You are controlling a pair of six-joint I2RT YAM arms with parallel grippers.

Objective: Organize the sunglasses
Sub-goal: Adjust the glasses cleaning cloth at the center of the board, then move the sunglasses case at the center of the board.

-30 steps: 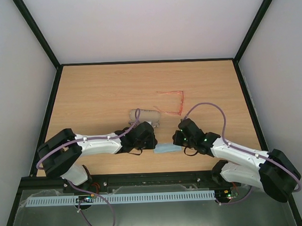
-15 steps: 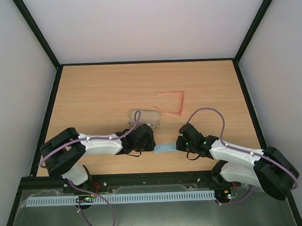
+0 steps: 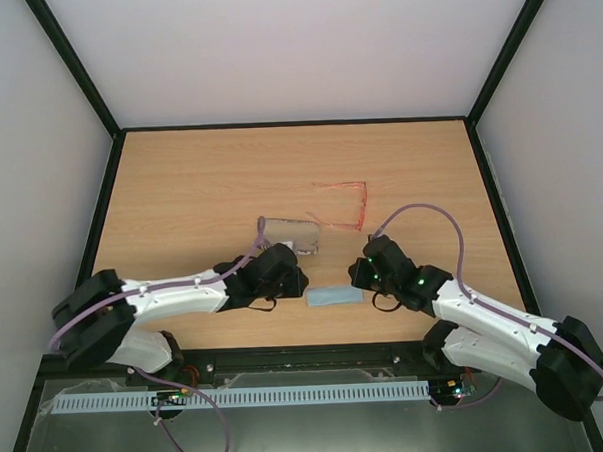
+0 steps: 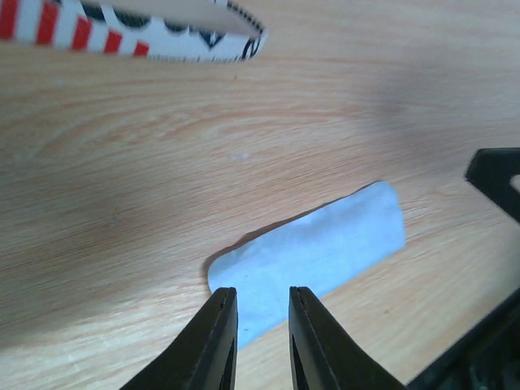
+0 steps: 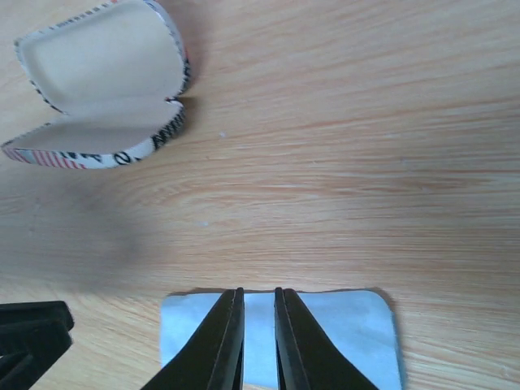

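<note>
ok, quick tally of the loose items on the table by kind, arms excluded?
red sunglasses: 1
patterned case, lying open: 1
light blue cloth: 1
Total: 3

No word, number or brand can be read anywhere. The open oblong case (image 5: 97,81) on the surface (image 5: 366,162) carries print on its outer shell: red and white stripes, and black marks on white along the rim. These may be parts of letters, but they are too cropped and small to make out.
</note>
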